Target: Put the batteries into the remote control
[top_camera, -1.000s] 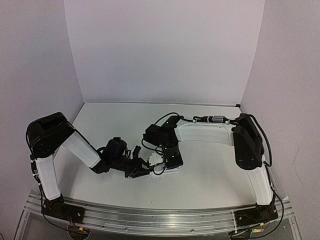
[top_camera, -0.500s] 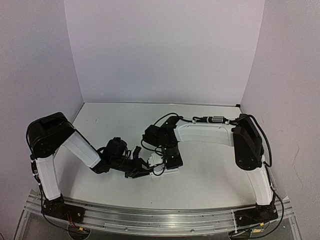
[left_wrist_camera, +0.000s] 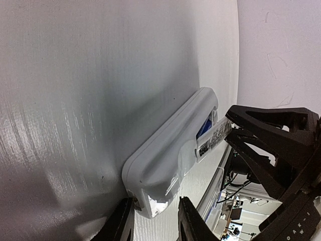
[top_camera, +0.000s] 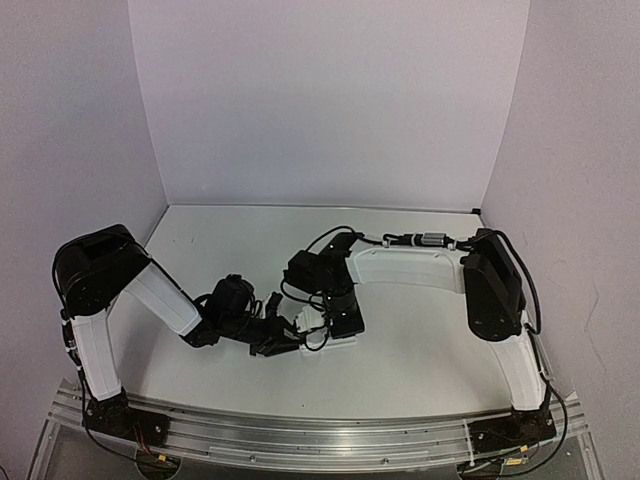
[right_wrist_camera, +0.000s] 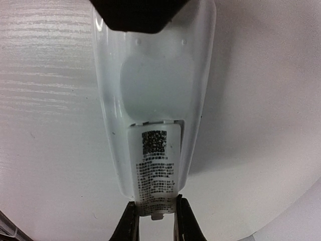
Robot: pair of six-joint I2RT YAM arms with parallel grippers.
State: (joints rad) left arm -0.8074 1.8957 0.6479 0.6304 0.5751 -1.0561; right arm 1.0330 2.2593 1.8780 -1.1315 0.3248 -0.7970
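The white remote control (left_wrist_camera: 170, 145) lies back-up on the table, also seen in the right wrist view (right_wrist_camera: 155, 75). My left gripper (left_wrist_camera: 156, 213) is shut on its near end. A blue battery (left_wrist_camera: 203, 129) shows in the recess under the lifted cover. The small white cover piece (right_wrist_camera: 155, 165), printed with a label, is tilted up out of the recess. My right gripper (right_wrist_camera: 154, 216) is shut on that raised end. In the top view the two grippers meet at the remote (top_camera: 340, 342), left (top_camera: 283, 340) and right (top_camera: 330, 322).
White table with white walls at the back and both sides. The right gripper's black fingers (left_wrist_camera: 271, 140) fill the right of the left wrist view. The left gripper's body (right_wrist_camera: 135, 12) blocks the top of the right wrist view.
The right arm's elbow has drifted slightly to the left. Both grips and the remote stay as they were.
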